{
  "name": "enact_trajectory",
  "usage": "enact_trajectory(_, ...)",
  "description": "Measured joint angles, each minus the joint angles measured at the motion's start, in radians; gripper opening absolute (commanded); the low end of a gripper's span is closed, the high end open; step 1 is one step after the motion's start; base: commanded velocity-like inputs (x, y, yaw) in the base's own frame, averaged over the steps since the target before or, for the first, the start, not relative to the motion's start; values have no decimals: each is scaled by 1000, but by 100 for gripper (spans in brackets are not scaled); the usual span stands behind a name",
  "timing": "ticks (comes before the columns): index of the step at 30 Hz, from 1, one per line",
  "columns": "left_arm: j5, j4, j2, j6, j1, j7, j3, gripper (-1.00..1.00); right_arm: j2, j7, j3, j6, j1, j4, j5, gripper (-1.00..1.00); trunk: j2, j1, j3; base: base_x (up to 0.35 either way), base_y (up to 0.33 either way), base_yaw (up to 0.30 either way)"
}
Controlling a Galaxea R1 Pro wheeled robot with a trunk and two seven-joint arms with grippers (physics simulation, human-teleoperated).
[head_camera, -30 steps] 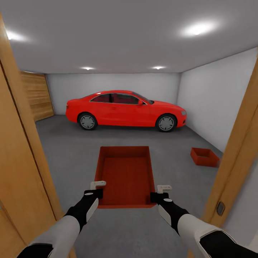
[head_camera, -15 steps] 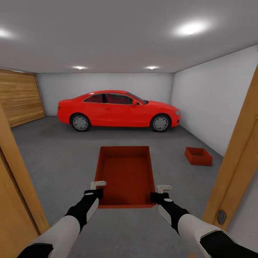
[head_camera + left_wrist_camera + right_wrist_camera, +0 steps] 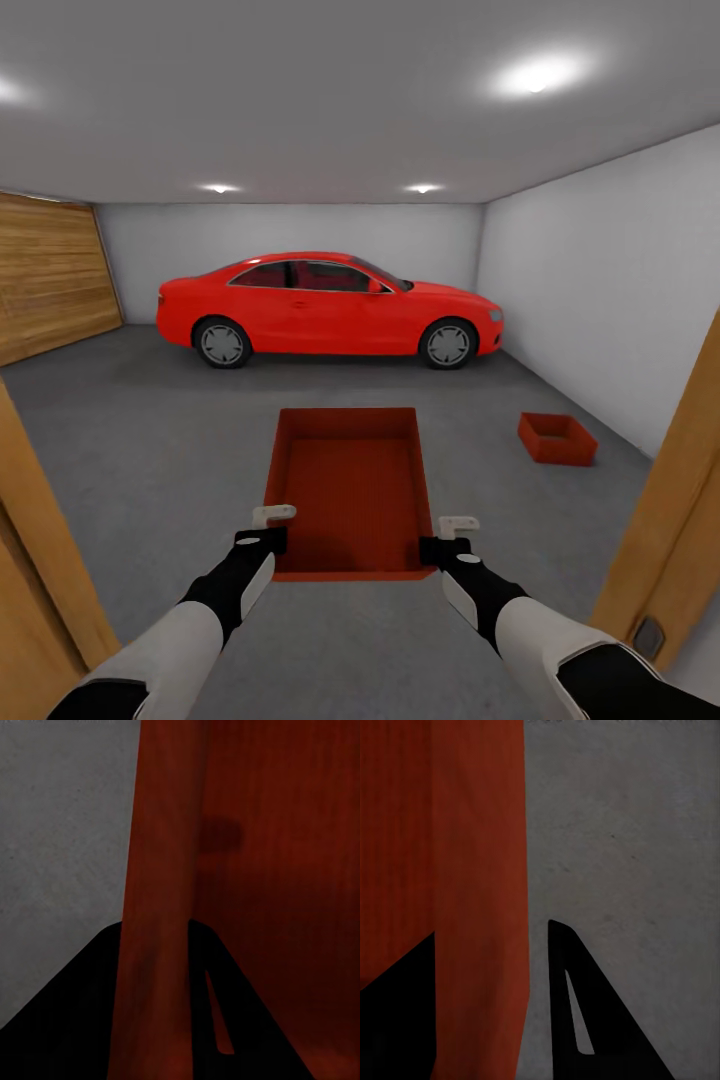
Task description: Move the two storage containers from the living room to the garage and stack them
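Observation:
I carry one red-orange storage container (image 3: 350, 490) in front of me, held level above the dark grey concrete floor (image 3: 150, 440). My left gripper (image 3: 268, 530) is shut on its left wall (image 3: 154, 945). On the opposite side, my right gripper (image 3: 450, 537) is shut on the right wall (image 3: 480, 945). In each wrist view the dark fingers straddle the thin red wall. The second storage container (image 3: 557, 438) rests on the garage floor at the right, close to the white wall.
A red car (image 3: 325, 308) is parked across the back of the garage. The wood-slat door (image 3: 50, 275) covers the left wall. Wooden door-frame posts stand close at my left (image 3: 40, 560) and right (image 3: 670, 540). Open concrete lies between me and the car.
The view has advanced through the doorway: the door frame has slid outward at both sides and more of the garage shows. The held container and both grippers keep their place.

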Motion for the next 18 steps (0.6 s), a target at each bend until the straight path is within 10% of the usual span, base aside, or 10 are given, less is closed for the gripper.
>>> enact_trajectory(18, -6, 3, 2, 0, 0, -6, 7, -100, 2, -4, 4, 0, 0, 1, -3, -100, 0, 0, 0, 189, 1, 0)
